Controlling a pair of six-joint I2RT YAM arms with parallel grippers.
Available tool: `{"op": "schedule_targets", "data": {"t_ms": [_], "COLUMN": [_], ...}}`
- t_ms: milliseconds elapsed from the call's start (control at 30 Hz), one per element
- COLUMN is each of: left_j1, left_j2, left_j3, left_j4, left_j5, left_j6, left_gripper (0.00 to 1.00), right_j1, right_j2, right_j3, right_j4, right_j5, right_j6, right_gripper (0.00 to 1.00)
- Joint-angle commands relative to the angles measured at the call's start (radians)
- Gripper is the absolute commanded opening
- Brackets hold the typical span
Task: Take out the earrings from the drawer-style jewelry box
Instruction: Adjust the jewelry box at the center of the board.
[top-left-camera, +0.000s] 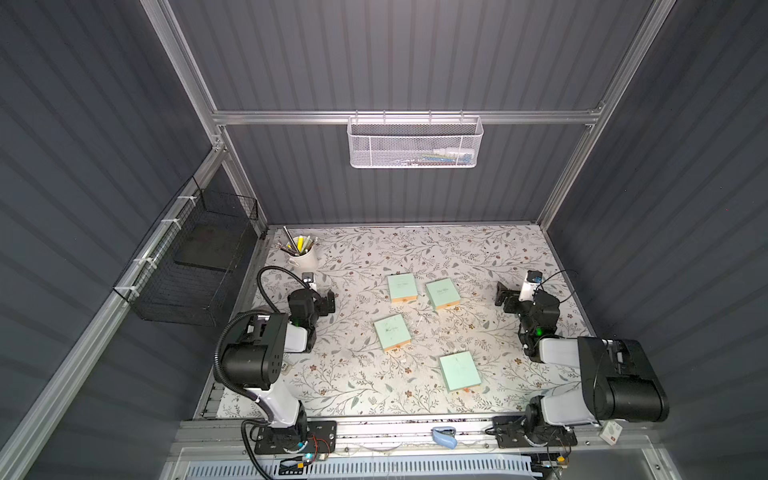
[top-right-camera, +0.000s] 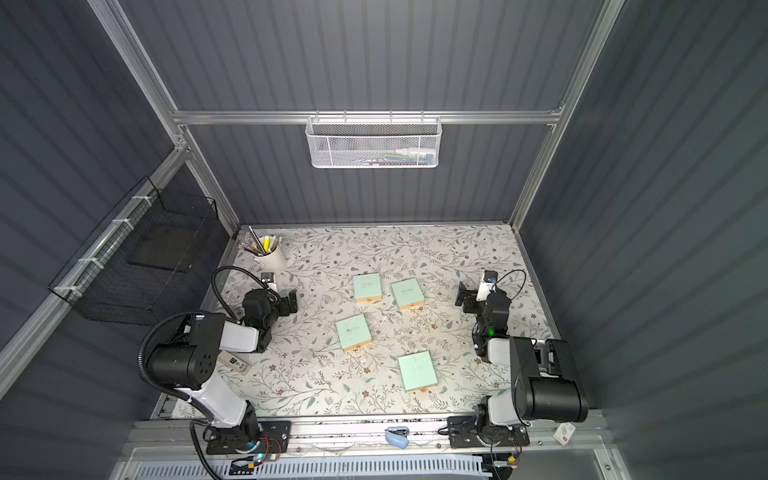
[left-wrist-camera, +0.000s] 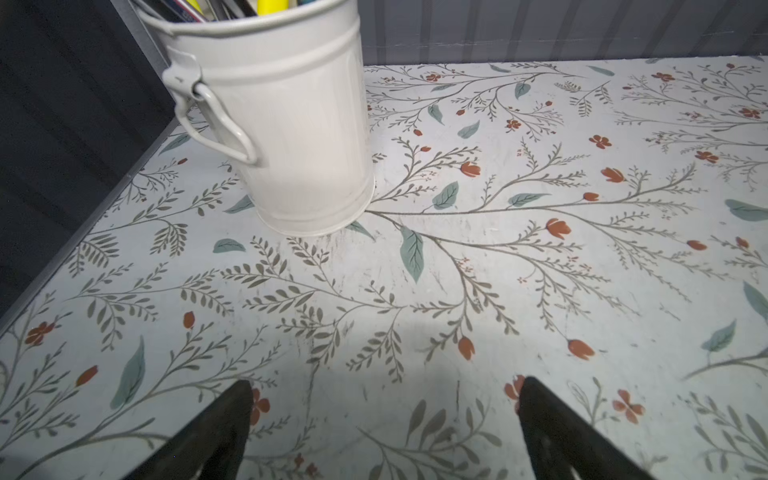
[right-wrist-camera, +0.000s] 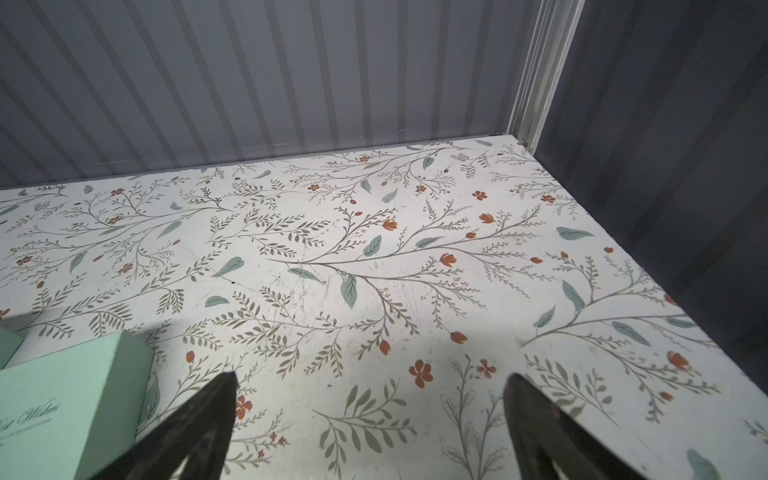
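Robot test cell in a lab, not a home or shop.
Aluminium extrusion frame (top-left-camera: 407, 117) boxes it in, with dark grey ribbed panels (top-left-camera: 374, 54) on three sides. Left arm (top-left-camera: 266, 353) and right arm (top-left-camera: 602, 374) are bolted on black base plates (top-left-camera: 295, 436) to the front rail (top-left-camera: 395, 428), with a slotted cable duct (top-left-camera: 357, 469) below. Worktop (top-left-camera: 478, 257) has a floral-print surface. White mesh basket (top-left-camera: 415, 143) hangs on the back beam, black wire basket (top-left-camera: 195, 270) is fixed to the side rail with white ties, and a white bucket of pens (top-left-camera: 302, 255) sits in the corner.
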Motion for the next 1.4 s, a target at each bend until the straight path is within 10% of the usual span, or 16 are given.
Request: {"op": "schedule_targets", "data": {"t_ms": [0,1133,1367], "left_j1": [0.007,0.004,-0.082], "left_j2": [0.016,0.001,-0.173], "left_j3": [0.018,0.025,0.105], "left_j4": [0.027,0.011,-0.274], "left_j5": [-0.01,-0.063,-0.251], "left_j6": [0.022,0.004,0.008], "left_gripper": [1.0,1.0,1.0], "right_j1": [0.006,-0.013,0.006], "right_j2": [0.011,0.007,-0.321], "right_j3": [0.014,0.014,0.061], "right_j4": [0.022,0.024,-0.329], "right_j5": [0.012,0.008,0.239], "right_j6": [0.003,0.026,0.142], "right_gripper": [0.99,0.99,0.99]}}
